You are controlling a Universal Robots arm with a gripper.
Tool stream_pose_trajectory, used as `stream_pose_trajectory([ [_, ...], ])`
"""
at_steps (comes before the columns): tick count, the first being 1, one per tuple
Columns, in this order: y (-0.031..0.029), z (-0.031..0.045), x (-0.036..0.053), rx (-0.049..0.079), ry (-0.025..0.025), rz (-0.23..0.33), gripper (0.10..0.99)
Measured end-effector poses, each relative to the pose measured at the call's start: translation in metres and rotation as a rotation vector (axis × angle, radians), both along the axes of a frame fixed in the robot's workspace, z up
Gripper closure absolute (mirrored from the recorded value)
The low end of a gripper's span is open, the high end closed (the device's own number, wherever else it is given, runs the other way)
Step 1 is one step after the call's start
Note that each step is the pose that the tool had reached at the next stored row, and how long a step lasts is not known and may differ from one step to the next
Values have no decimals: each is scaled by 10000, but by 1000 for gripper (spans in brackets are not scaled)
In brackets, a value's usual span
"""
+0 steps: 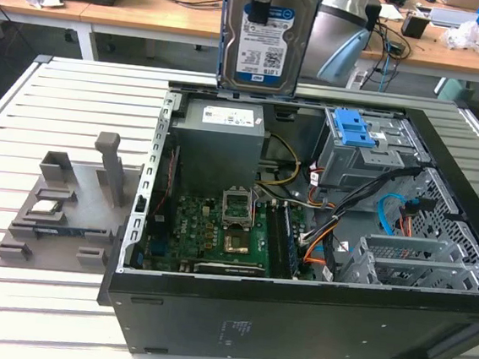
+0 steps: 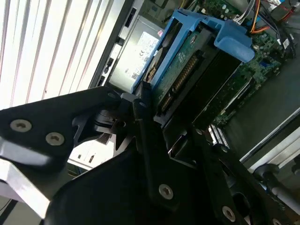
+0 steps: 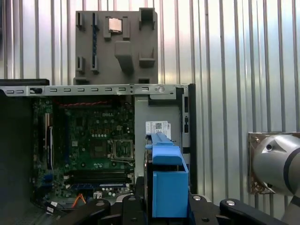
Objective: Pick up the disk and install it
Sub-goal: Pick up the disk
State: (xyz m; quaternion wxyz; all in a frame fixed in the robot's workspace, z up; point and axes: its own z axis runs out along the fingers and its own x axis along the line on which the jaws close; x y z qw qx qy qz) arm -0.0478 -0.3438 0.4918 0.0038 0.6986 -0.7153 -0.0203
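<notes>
**Though Lifted Clear, Not Yet Seated**

Where the exterior view looks down on the slatted metal table (image 1: 61, 94), the disk (image 1: 264, 38), a flat rectangular silver hard drive with a white-and-blue barcode label and blue plastic bracket, hangs upright in the air. It is above the far wall of the open black computer case (image 1: 293, 329), over the grey power-supply box with a white sticker (image 1: 222, 140).

The black gripper (image 1: 263, 4) is clamped on the disk. In the second wrist view its fingers (image 2: 143, 131) press against the drive's faces.

Inside the case:
- Green motherboard (image 1: 218, 228) on the floor.
- Grey metal cage with blue latch (image 1: 357, 144) toward the exterior view's right, apart from the disk.

A grey plastic fixture (image 1: 59, 204) lies beside the case, toward the table edge on the exterior view's left (a small square chip (image 1: 46, 207) rests on it).
</notes>
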Motion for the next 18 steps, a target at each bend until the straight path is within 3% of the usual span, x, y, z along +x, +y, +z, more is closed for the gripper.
stream_pose_trajectory([
  [3,0,0,154,-1,0,1,725],
  [5,0,0,330,0,1,0,725],
  [7,0,0,417,1,1,0,725],
  [18,0,0,1186,0,2,0,725],
])
